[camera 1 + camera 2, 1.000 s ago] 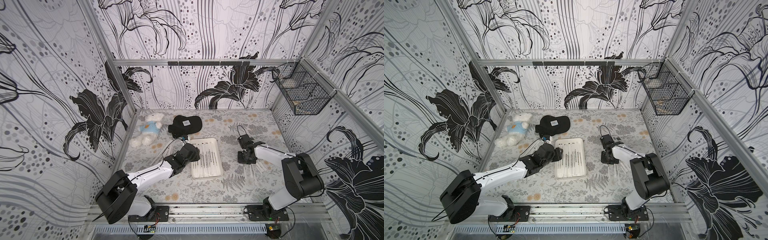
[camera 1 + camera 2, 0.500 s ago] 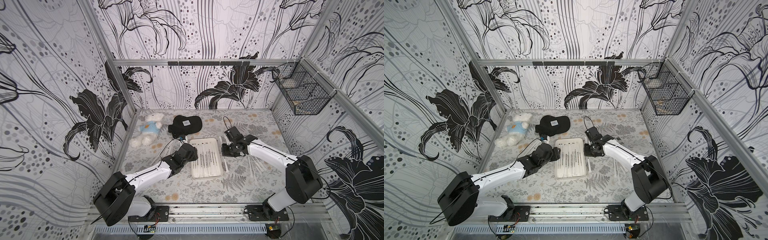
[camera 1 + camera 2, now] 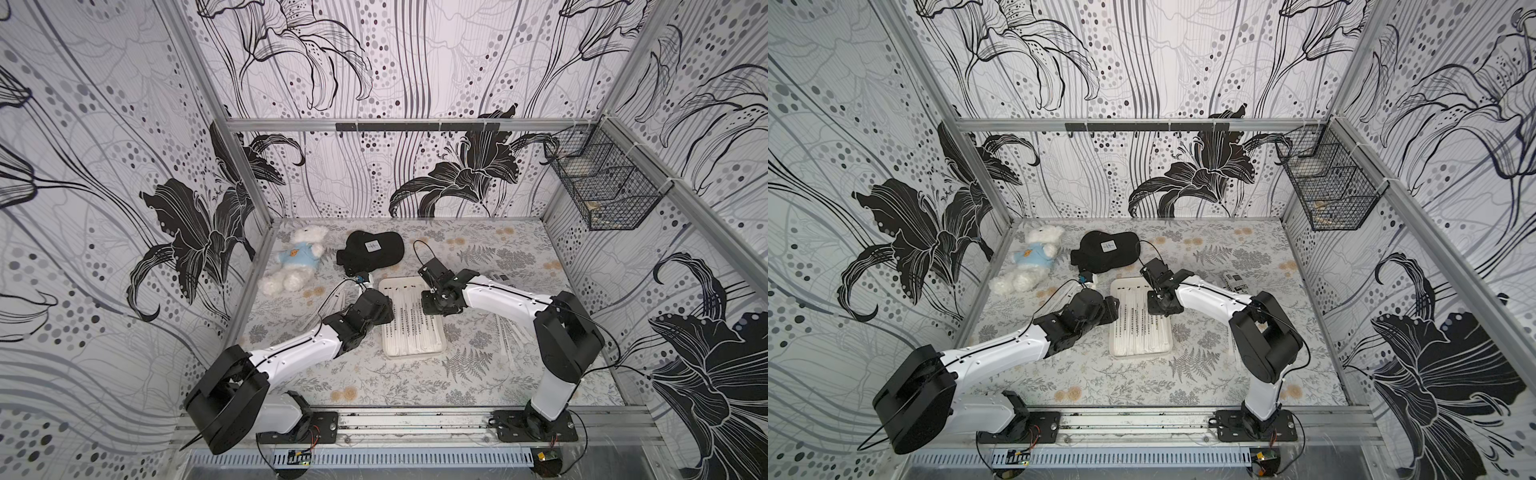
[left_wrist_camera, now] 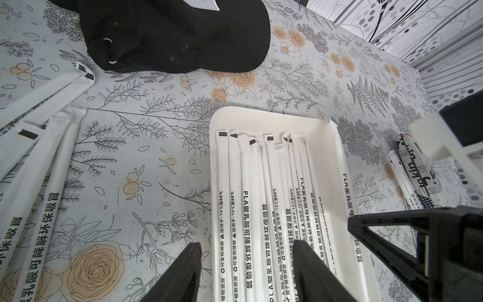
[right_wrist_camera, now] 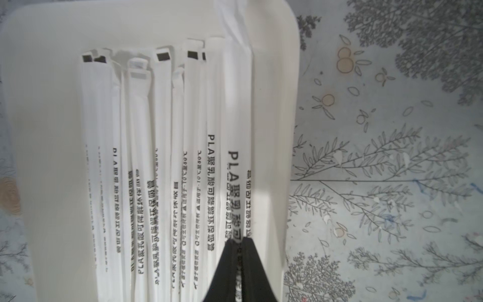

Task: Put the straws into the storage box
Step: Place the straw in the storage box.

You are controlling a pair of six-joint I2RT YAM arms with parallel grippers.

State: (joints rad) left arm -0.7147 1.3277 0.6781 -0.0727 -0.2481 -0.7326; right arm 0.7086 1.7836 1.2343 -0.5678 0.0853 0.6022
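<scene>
My right tool (image 5: 236, 241) has swung in from the right side of the bench (image 3: 374, 386) and now hangs over the storage box (image 5: 52, 104), close along its right wall. It is clenched on a straw (image 5: 236, 162), perhaps two pressed together; I cannot tell which. The grip is partway along, so the printed length runs out ahead of the fingers. My left tool (image 4: 247, 248) has barely shifted. It is released, jaws apart, holding nothing, over the box's left rim.

The straw lies nearly parallel to the straws (image 4: 261, 196) already laid in the box. Its far end reaches the box's far corner, and I cannot tell whether it clears the rim. I judge the safe way is to ease it inward and draw it back a little. Then I should lower it close onto the row and only then let go, since light paper dropped from height could land crosswise. Loose straws (image 4: 52, 157) wait on the bench.
</scene>
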